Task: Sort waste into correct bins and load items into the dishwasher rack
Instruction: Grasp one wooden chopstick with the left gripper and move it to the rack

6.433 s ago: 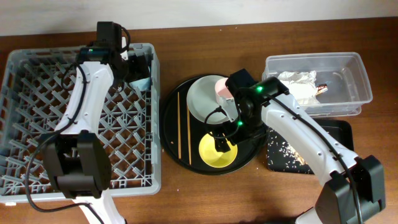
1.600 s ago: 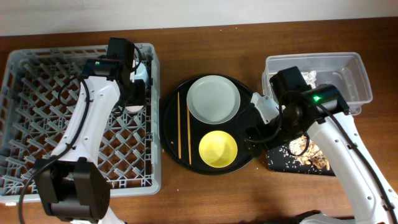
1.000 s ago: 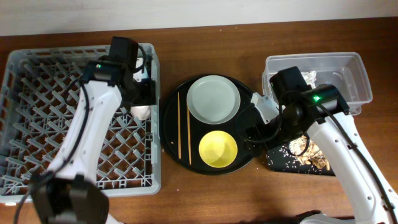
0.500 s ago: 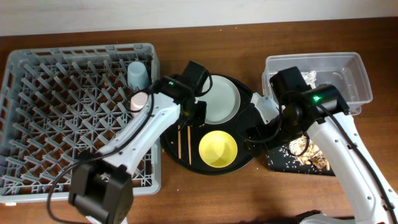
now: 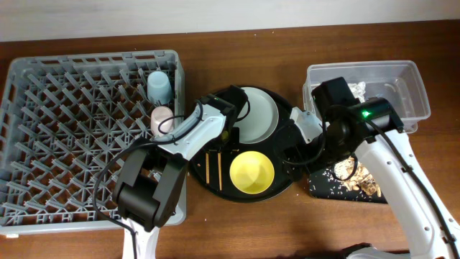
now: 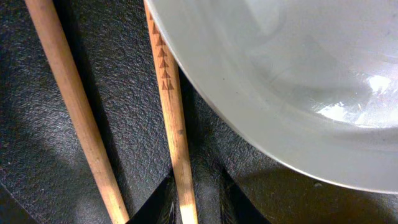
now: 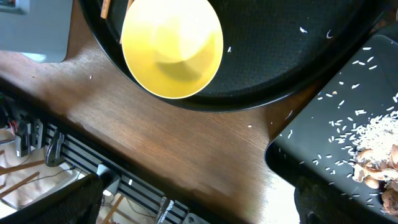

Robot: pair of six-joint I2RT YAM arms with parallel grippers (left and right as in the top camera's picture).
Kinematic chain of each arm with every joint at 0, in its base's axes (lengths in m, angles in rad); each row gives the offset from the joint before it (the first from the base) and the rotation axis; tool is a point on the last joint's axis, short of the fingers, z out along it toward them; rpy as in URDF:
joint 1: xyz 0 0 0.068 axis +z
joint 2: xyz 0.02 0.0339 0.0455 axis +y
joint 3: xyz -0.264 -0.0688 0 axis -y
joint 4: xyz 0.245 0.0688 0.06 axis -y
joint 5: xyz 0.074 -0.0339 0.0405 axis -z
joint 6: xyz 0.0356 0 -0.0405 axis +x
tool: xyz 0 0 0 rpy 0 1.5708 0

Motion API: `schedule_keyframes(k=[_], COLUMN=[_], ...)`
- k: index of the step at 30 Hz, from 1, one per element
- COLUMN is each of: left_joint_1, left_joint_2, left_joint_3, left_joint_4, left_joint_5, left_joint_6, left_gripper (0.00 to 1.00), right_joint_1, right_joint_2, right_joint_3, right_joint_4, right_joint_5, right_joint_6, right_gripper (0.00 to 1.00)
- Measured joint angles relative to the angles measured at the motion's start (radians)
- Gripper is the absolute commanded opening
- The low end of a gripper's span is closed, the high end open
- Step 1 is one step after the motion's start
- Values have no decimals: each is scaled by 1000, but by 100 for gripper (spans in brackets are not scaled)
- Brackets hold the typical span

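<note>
Two fingertips of the left gripper (image 6: pixel 198 208), narrowly parted, straddle one chopstick (image 6: pixel 171 118) beside the plate (image 6: pixel 280 74) on the round tray (image 6: pixel 37 155). Right gripper (image 7: pixel 199 206) spread wide, empty, near the bowl (image 7: pixel 171 46). Blue cup (image 5: pixel 159 87) and pink cup (image 5: pixel 162 116) stand in the rack (image 5: pixel 72 144).
</note>
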Motion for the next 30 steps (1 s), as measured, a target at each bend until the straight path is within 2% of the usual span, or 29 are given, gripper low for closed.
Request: schedule_keyframes(k=[4, 12, 16, 18, 21, 24, 27, 30], left_joint_1=[-3, 2, 80, 178, 299, 371, 374, 374], left_joint_2=[0, -13, -216, -399, -449, -449, -449, -449], left_joint_3=[0, 6, 62, 87, 92, 34, -54, -68], left_joint_4=[1, -32, -112, -225, -366, -303, -210, -204], left_joint_5=[-10, -52, -88, -133, -233, -284, -300, -304], left_joint_6=[-6, -13, 54, 90, 111, 170, 217, 225], left_gripper=[1, 1, 1, 0, 0, 0, 0, 0], right_joint_1=[0, 0, 0, 0, 0, 0, 0, 0], right_joint_2=[0, 0, 0, 0, 0, 0, 0, 0], right_joint_3=[0, 0, -2, -2, -2, -2, -3, -3], right_joint_4=[0, 0, 0, 0, 0, 1, 2, 1], right_joint_5=[0, 0, 0, 0, 0, 0, 0, 0], right_joint_6=[2, 5, 5, 5, 5, 5, 5, 6], right_gripper=[99, 99, 99, 99, 99, 99, 99, 99])
